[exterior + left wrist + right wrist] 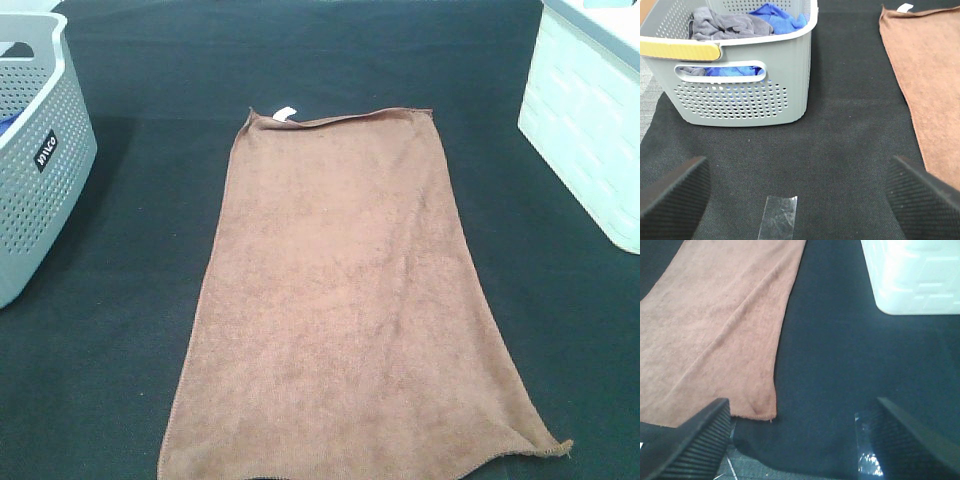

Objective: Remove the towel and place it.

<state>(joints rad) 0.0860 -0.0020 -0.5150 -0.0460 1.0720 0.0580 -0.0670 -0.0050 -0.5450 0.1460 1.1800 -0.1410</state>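
Towel (345, 300) flat between parted tools.

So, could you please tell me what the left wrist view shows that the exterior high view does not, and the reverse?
Only the left wrist view shows the grey cloth in the grey basket, plus clear tape on the mat and the open left gripper. Only the exterior high view shows the white basket and the whole towel spread flat. Both show the grey basket, the towel's white tag and the black mat.
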